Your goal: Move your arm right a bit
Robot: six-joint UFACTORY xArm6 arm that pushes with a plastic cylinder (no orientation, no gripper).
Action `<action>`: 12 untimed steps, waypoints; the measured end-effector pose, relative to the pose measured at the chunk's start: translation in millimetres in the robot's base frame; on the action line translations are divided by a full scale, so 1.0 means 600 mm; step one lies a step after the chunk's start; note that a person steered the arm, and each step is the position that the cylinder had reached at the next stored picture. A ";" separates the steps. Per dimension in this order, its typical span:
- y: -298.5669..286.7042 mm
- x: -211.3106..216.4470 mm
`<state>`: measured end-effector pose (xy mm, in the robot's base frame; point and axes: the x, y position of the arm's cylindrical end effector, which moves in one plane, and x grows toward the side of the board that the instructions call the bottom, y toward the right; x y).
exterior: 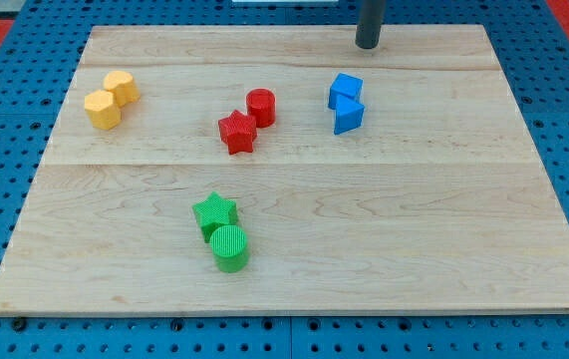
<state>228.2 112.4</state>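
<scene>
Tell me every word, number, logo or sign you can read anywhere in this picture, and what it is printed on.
None: no readable text, number or logo shows anywhere.
The wooden board is bare wood grain.
The coloured blocks, such as the red star and the green cylinder, carry only ribbed surfaces.
My tip is plain dark, and the blue pegboard shows only holes.

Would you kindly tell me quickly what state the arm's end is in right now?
My tip: a bare rod with no hand, holding nothing, touching no block; it sits near the view's top, just above the two blue blocks.
</scene>
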 end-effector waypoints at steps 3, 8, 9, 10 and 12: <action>-0.005 -0.002; 0.022 0.031; 0.023 0.033; 0.026 0.033; 0.043 0.056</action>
<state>261.6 138.3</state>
